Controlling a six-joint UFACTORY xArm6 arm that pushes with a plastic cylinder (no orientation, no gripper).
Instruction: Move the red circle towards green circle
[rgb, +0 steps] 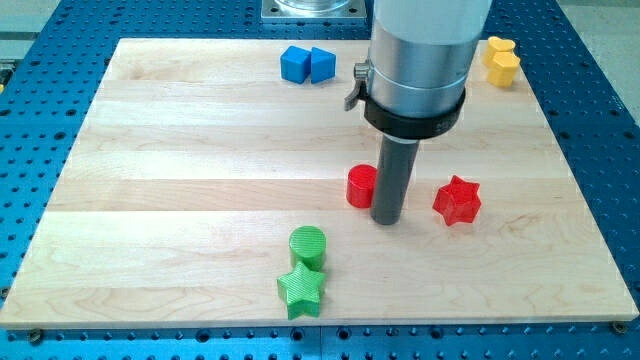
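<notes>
A: Camera view, one frame. My tip (387, 219) is down on the wooden board (180, 190), a little right of centre. The red circle (361, 186) sits against the rod's left side, touching or all but touching; partly hidden by the rod.

B: Jaw state?

A: None to give. The arm ends in a plain dark rod, so it neither opens nor clamps; it holds nothing.

B: Green circle?

A: The green circle (308, 245) lies toward the view's bottom, down and left of the red circle, apart from it. The green star (301, 290) sits just below it, touching, close to the board's bottom edge.

B: Other blocks?

A: The red star (458, 200) is to the view's right of my tip, near but clear of it. Two blue blocks (307, 64) sit side by side at the top edge, shapes hard to make out. Two yellow blocks are together near the top right corner, both on the board.
</notes>
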